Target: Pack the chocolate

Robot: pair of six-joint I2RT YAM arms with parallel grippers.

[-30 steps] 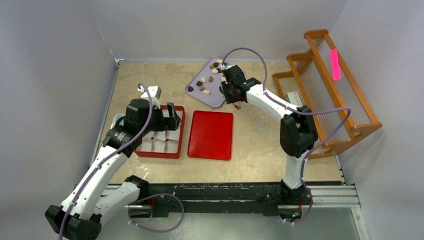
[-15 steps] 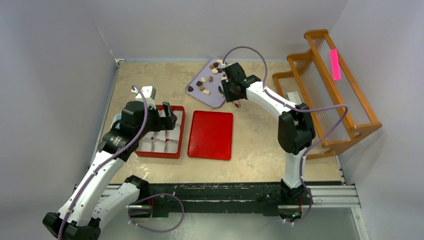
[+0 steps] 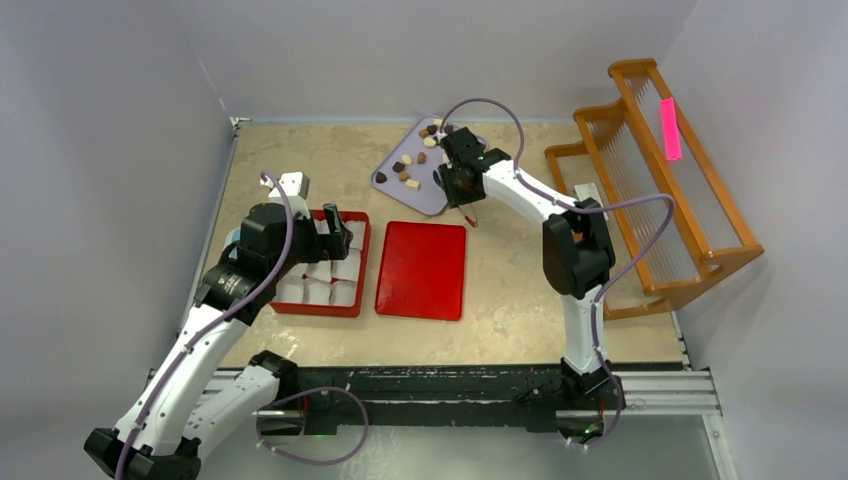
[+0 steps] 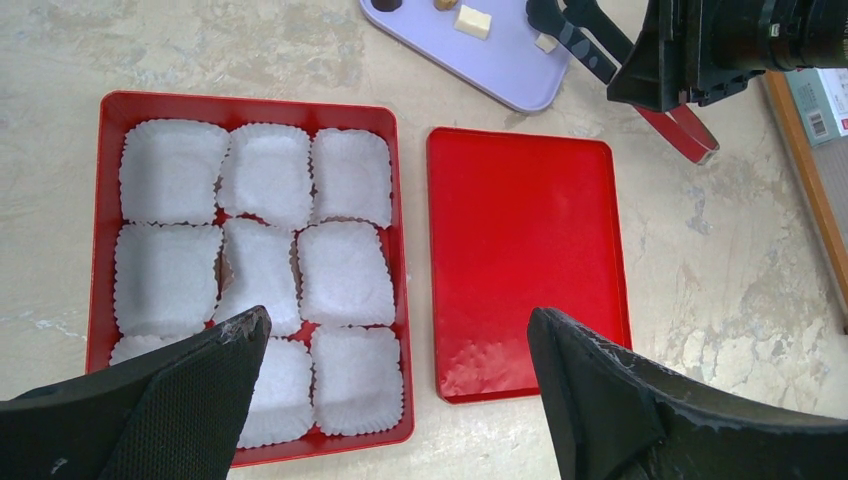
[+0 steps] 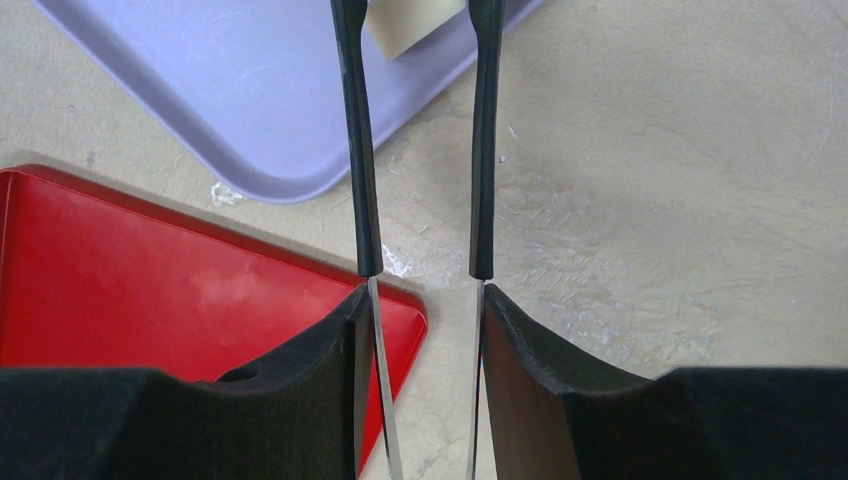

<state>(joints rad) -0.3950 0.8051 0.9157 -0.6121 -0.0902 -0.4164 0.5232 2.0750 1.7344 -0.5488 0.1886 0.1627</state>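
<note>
Several small cream and dark brown chocolate pieces (image 3: 412,168) lie on a purple tray (image 3: 428,197) at the back. My right gripper (image 3: 457,185) is shut on black-tipped tongs (image 5: 360,150). The tong tips straddle a cream chocolate (image 5: 415,22) at the tray's edge (image 5: 250,90); whether they pinch it I cannot tell. My left gripper (image 4: 400,325) is open and empty. It hovers over the back end of a red box (image 4: 250,98) filled with white paper cups (image 4: 265,175). No chocolate shows in the cups. The box also shows in the top view (image 3: 363,262).
A flat red lid (image 3: 421,270) lies right of the box, between it and the tongs; it also shows in the left wrist view (image 4: 525,260). A wooden rack (image 3: 650,170) stands along the right side. Grey walls close the left, back and right.
My right gripper with the tongs has moved a little down toward the purple tray. My left arm drew slightly left and has since held still.
</note>
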